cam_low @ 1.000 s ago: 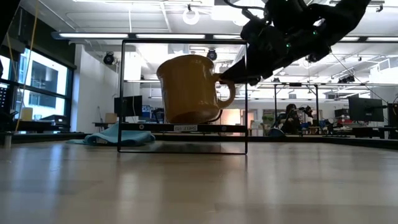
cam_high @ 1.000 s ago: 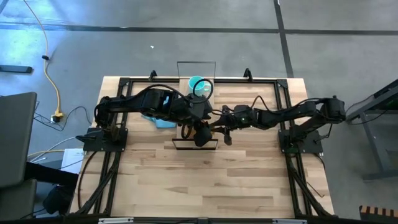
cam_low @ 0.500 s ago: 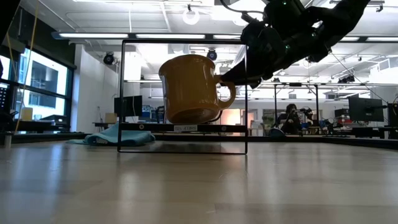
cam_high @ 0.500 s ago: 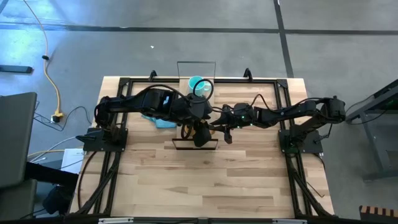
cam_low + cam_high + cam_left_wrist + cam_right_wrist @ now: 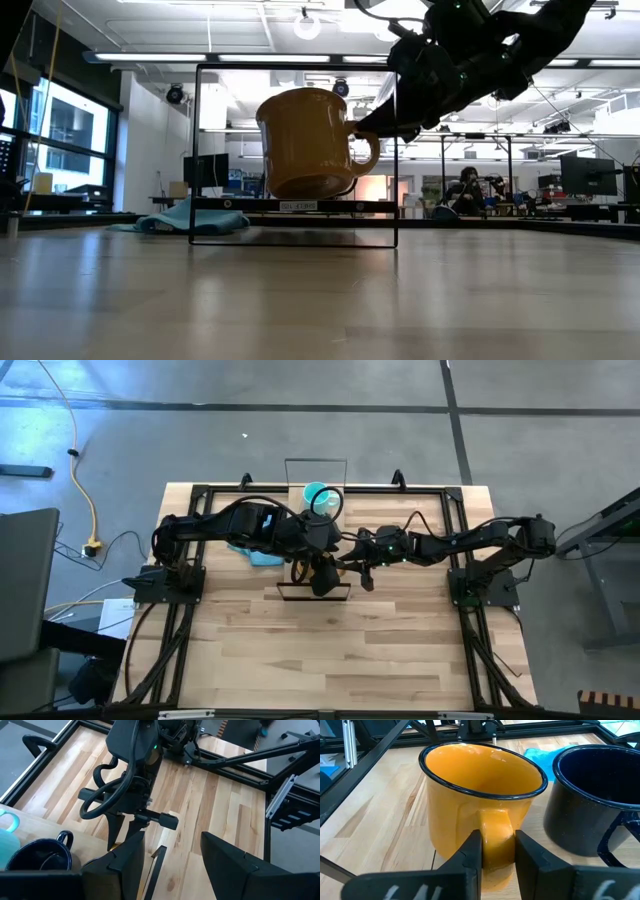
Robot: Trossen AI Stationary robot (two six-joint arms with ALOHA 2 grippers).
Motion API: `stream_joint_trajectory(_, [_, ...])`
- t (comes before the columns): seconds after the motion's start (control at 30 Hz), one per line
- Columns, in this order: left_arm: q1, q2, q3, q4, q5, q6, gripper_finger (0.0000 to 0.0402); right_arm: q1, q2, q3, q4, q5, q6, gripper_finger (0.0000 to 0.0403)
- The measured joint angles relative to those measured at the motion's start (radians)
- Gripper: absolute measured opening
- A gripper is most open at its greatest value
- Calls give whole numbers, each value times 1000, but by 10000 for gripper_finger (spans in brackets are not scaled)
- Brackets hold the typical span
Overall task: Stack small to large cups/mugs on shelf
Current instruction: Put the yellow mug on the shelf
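Mug, amber-orange point(image 5: 470, 805): handle pinched by right hand point(image 5: 496, 851), tilted above shelf point(image 5: 295, 205); level before release; left hand point(image 5: 172, 855) spread beside black mug point(image 5: 600, 795).

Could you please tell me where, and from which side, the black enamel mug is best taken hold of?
Probably by its loop handle. The black enamel mug stands upright, and that handle juts toward the right arm's side, like that of the amber-orange mug close beside it, which the right gripper clamps. Come from that side, fingers astride the loop.
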State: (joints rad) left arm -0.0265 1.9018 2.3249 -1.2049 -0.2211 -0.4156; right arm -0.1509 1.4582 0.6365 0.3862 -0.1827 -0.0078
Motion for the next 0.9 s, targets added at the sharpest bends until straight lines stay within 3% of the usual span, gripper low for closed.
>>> stream_joint_trajectory(0.37, [0,0,0,0,0,0,182,0,-1,0,-42,-28,25,46])
stream_joint_trajectory(0.9, [0,0,0,0,-1,8,182,2,-3,-4,16,15,-2,46])
